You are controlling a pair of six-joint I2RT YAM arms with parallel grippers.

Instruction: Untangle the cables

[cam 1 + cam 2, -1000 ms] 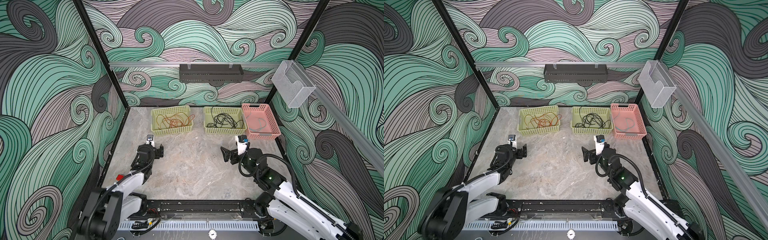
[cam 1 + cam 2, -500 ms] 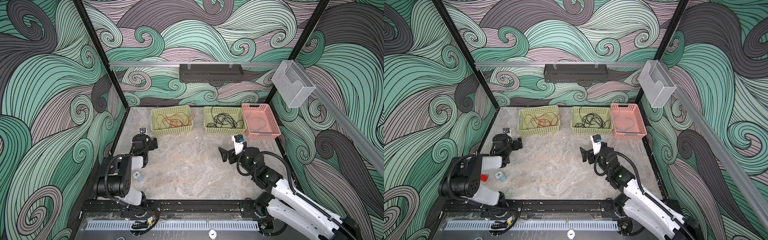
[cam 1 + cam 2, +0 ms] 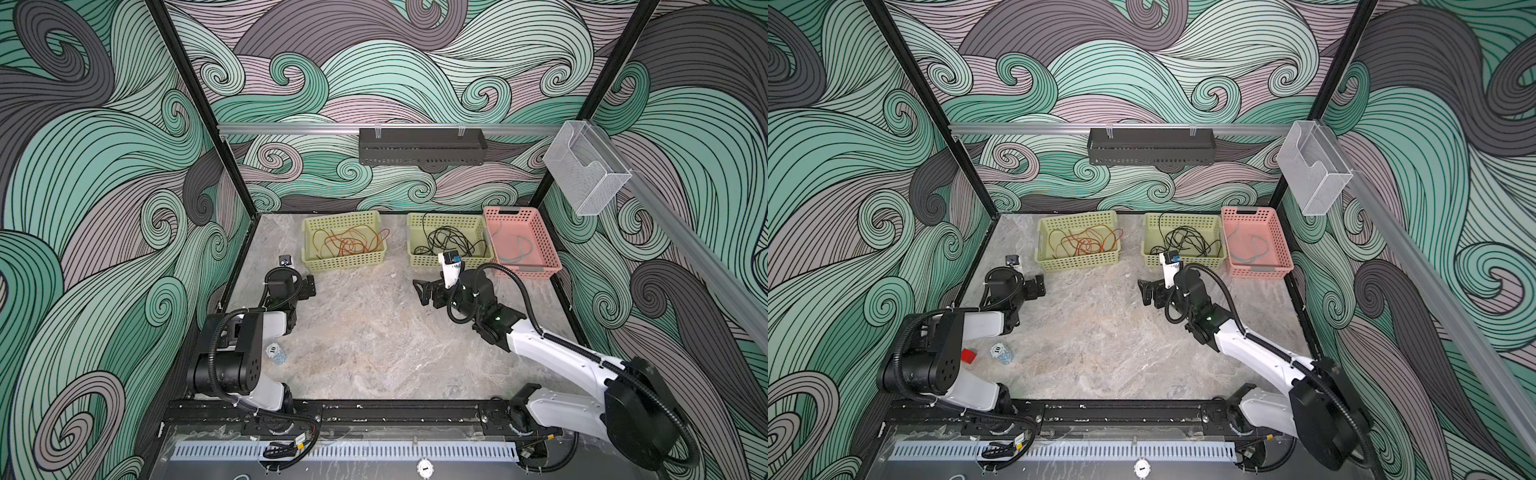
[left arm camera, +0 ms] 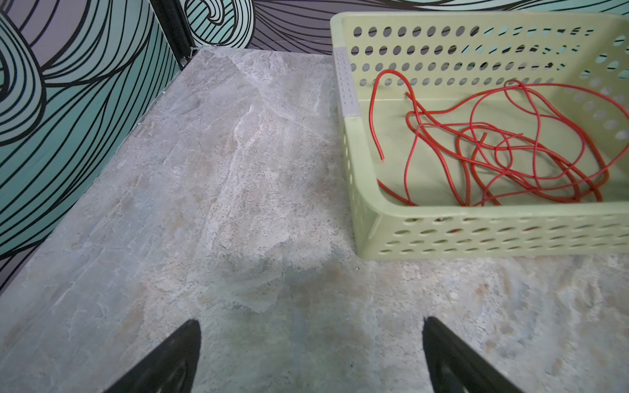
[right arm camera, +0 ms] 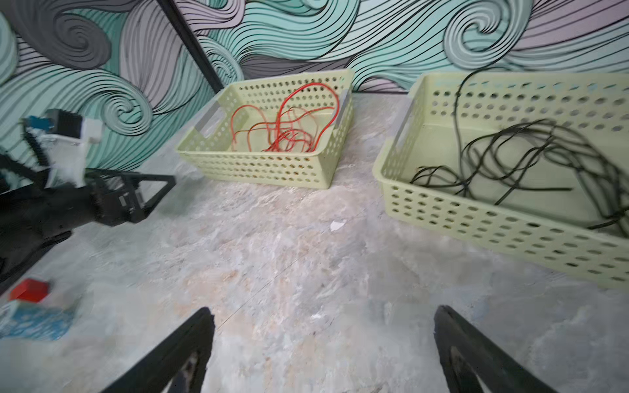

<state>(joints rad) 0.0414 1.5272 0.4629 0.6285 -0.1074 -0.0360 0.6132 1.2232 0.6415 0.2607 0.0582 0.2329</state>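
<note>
Now our left arm has folded back sideways, both jaws released and empty; red cables, black cables and teal cables lie apart, so sorting looks finished.

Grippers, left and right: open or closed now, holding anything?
Left gripper: open, holding nothing.
Right gripper: open, holding nothing.

Red-orange cables are seen in a pale yellow-green basket, black cables in a second yellow-green basket, and a pale teal-blue cable in a pink basket. The table is marbled grey-beige. The walls are patterned with black-lined teal, mauve and grey swirls.
</note>
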